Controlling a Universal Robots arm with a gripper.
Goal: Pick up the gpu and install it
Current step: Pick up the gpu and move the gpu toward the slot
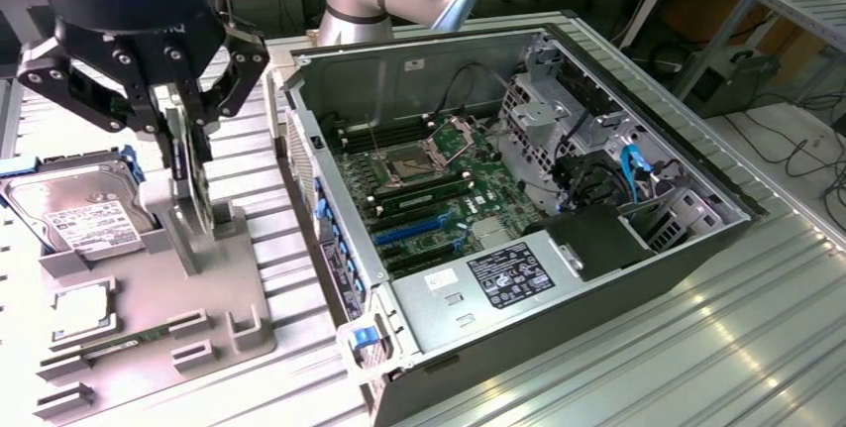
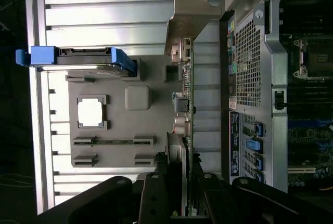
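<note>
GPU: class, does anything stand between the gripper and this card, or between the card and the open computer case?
Nothing visible separates the gripper from the gpu; it is at the card's top edge. Toward the motherboard, only the near wall of the computer case rises beside the holder.

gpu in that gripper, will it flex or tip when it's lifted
Probably stiff: the gpu is a thin board with a metal bracket at one end. Likely end-heavy there, so it may tilt. Held up in the gripper, it could tip if nudged sideways.
</note>
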